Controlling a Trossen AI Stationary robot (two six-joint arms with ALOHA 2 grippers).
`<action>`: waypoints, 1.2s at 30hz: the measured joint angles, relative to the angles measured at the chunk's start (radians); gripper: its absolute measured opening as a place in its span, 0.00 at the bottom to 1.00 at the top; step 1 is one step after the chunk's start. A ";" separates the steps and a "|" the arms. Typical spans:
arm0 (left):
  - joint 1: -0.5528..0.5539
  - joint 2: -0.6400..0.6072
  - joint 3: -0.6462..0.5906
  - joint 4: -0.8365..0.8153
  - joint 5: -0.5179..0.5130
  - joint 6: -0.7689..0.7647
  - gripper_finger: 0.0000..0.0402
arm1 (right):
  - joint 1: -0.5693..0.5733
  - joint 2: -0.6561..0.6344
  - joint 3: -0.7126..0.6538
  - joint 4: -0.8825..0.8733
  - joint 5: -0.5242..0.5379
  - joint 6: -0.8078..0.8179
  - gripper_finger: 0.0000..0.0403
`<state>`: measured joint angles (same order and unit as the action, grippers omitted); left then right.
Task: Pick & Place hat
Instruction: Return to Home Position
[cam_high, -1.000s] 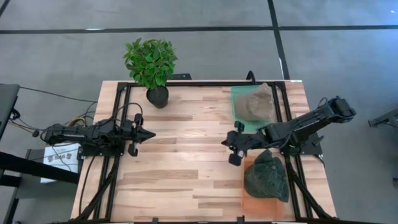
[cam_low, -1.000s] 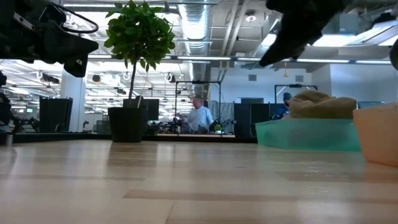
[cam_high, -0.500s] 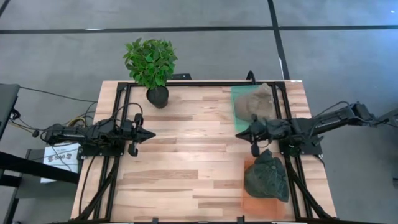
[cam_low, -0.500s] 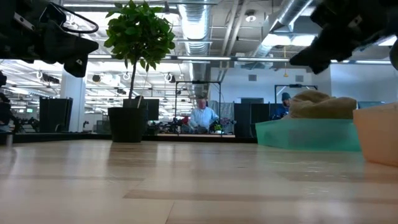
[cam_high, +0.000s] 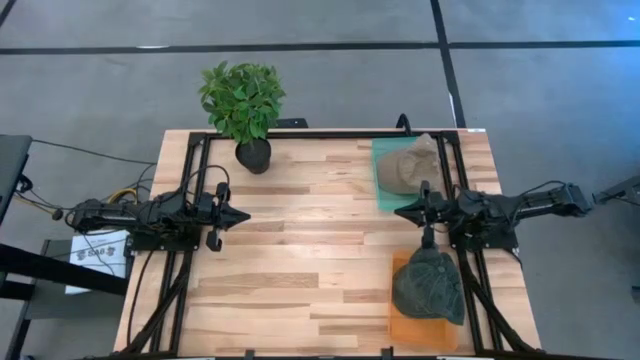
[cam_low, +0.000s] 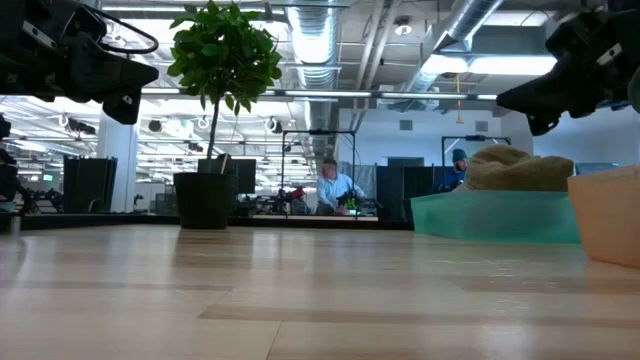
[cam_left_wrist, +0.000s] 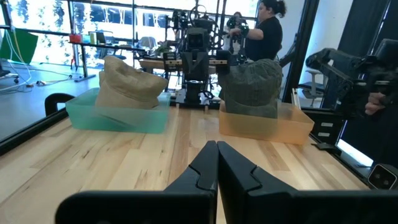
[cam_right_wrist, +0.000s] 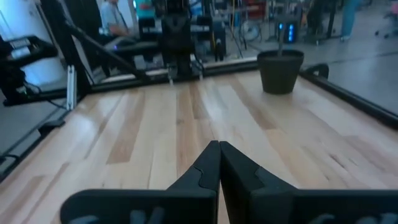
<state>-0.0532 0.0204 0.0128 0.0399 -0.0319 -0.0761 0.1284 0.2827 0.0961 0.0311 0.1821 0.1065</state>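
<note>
Dark cap (cam_high: 428, 287) hiding most of orange bin (cam_high: 412, 333), right gripper (cam_high: 400, 211) — jaws together

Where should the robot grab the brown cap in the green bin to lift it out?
Probably the rounded top of the brown cap, coming straight down from above. The crown bulges well over the rim of the green bin, while the bin's walls surround its lower part, so a sideways approach would likely bump the wall. The right gripper, shut now, sits closest.

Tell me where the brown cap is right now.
In the high view, the brown cap sits in the green bin on the right side of the table, beside the right gripper.
</note>
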 joint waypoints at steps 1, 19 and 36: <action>0.000 0.000 0.000 0.000 0.000 0.000 0.00 | 0.000 -0.027 -0.011 -0.001 -0.001 -0.003 0.00; 0.000 0.000 0.000 0.000 0.000 0.000 0.00 | -0.007 -0.281 -0.077 -0.019 -0.004 -0.107 0.00; 0.000 0.000 0.000 0.000 0.000 0.000 0.00 | -0.007 -0.270 -0.077 -0.021 0.000 -0.099 0.00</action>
<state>-0.0536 0.0200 0.0132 0.0399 -0.0315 -0.0761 0.1218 0.0128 0.0193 0.0101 0.1818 0.0071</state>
